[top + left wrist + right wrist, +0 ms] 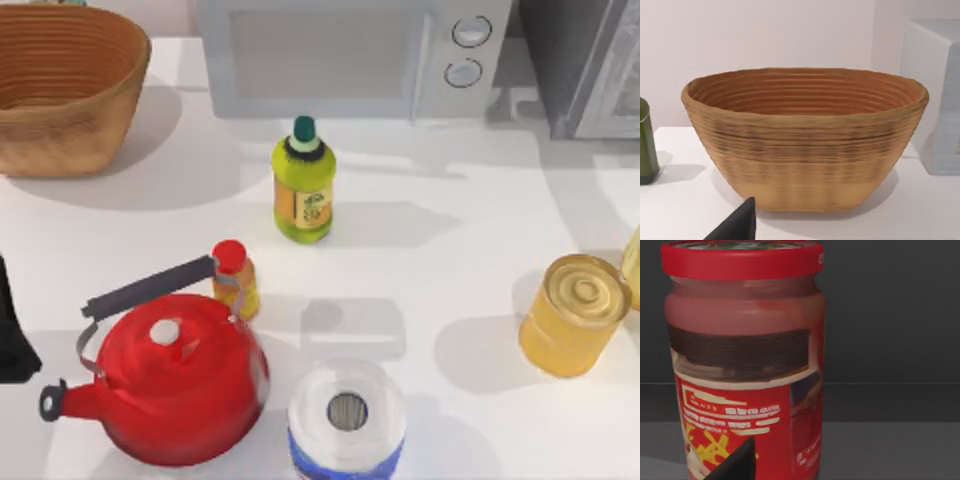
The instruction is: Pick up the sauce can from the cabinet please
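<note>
The sauce can [745,365] stands upright very close in front of my right wrist camera. It has a red rim, a reddish body and a dark band above a red label. It rests on a grey shelf [890,450] with dark walls around it, inside the cabinet [590,60] at the table's back right. A dark part of my right gripper [735,462] shows low in front of the can. My left arm [12,330] is parked at the table's left edge, facing the woven basket [805,140].
A woven basket [60,85] sits at the back left and a microwave [350,55] at the back middle. On the table stand a green bottle [303,185], a small yellow bottle with a red cap [235,280], a red kettle [175,380], a white-and-blue roll [347,420] and a golden-yellow can [572,315].
</note>
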